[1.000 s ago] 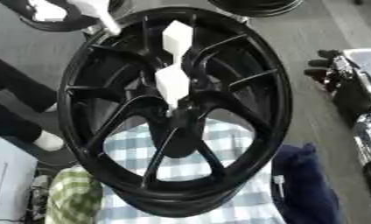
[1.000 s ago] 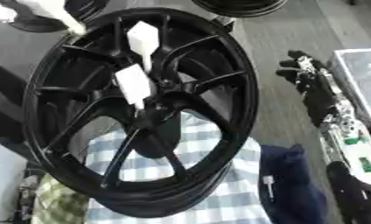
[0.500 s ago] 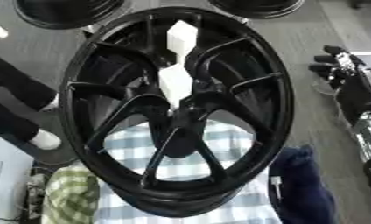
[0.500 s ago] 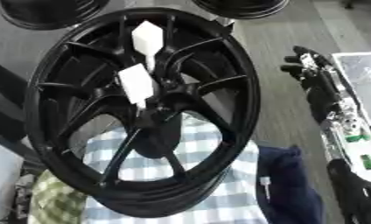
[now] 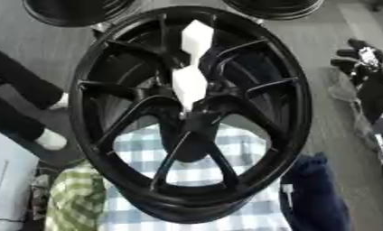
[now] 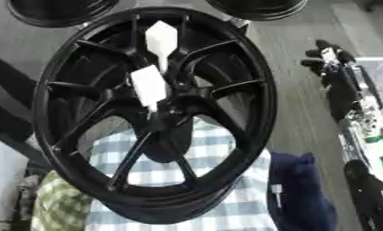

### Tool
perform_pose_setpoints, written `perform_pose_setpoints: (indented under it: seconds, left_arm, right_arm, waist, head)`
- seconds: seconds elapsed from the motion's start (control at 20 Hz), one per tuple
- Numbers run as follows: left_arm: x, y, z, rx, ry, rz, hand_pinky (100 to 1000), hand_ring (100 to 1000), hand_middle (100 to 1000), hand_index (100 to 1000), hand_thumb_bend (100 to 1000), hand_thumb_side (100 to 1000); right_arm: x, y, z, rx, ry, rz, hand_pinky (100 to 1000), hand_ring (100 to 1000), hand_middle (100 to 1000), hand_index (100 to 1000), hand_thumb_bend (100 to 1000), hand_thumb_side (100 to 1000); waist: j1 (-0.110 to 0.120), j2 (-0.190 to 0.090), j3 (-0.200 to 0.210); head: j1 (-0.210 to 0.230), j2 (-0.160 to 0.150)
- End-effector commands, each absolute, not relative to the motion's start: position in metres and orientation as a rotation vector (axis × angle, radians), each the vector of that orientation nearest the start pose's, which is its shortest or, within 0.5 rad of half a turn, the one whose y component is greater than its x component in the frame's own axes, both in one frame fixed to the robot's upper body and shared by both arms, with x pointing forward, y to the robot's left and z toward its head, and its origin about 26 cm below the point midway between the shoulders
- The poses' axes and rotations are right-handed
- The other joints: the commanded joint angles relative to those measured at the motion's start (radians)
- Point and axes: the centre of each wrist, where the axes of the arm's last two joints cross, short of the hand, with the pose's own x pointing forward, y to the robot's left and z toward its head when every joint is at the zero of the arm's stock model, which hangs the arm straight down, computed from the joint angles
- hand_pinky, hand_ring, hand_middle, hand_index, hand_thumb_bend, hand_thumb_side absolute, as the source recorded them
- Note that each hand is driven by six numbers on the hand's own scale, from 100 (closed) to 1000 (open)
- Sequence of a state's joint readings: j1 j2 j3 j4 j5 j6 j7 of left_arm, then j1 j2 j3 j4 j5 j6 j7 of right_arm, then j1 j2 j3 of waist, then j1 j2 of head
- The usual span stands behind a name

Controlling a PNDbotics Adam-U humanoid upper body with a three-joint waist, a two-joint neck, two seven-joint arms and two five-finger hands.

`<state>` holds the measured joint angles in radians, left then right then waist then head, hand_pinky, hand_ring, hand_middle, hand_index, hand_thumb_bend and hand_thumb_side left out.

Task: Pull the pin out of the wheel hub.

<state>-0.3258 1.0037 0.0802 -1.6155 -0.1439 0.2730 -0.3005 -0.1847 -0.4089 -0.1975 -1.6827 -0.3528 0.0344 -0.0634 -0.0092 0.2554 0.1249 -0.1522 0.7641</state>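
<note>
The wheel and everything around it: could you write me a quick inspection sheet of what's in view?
Surface: grey floor.
Job's things: black wheel hub standing tilted; two white pieces, one at its centre, one higher between the spokes; which is the pin, cannot tell.
Clutter: checked cloth, dark blue cloth.
Hands: right hand beside the wheel, apart from it, fingers unclear; left not seen.
Cables: nothing seen.
Surroundings: more black wheels at the top.
</note>
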Motion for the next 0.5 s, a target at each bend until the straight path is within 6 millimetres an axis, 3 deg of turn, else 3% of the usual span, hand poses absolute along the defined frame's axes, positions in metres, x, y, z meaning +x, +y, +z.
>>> perform_pose_setpoints:
  seconds: [0.05, 0.15, 0.2, 0.3, 0.5]
  left_arm:
    - [0.3157, 0.4397, 0.2695, 0.898, -1.387, -0.869, 910, 818, 652, 768, 221, 288]
    - [0.3158, 0.4406, 0.2669, 0.891, -1.372, -0.931, 929, 847, 702, 841, 430, 588]
    - [0.3159, 0.4408, 0.2665, 0.890, -1.368, -0.962, 932, 850, 708, 852, 475, 666]
    - [0.3163, 0.4414, 0.2660, 0.885, -1.367, -1.008, 935, 856, 714, 860, 514, 734]
    - [0.3172, 0.4405, 0.2672, 0.869, -1.384, -1.043, 934, 856, 716, 860, 501, 749]
  right_arm:
    - [0.3107, -0.3717, 0.1386, -0.179, -1.930, -0.078, 947, 735, 693, 831, 100, 593]
    - [0.3108, -0.3715, 0.1386, -0.177, -1.930, -0.080, 947, 735, 693, 831, 100, 594]
    - [0.3108, -0.3713, 0.1383, -0.176, -1.929, -0.080, 947, 735, 692, 831, 100, 595]
    - [0.3108, -0.3711, 0.1379, -0.176, -1.927, -0.082, 947, 735, 692, 831, 100, 596]
    - [0.3110, -0.3709, 0.1381, -0.174, -1.927, -0.083, 948, 735, 692, 831, 100, 597]
  waist:
    - [0.004, -0.011, 0.001]
    - [0.004, -0.010, 0.000]
    - [0.005, -0.010, -0.001]
    - [0.006, -0.010, -0.004]
    - [0.009, -0.009, -0.005]
  head:
    - [-0.003, -0.011]
    - [-0.004, -0.012]
    - [-0.005, -0.012]
    - [-0.007, -0.013]
    - [-0.008, -0.013]
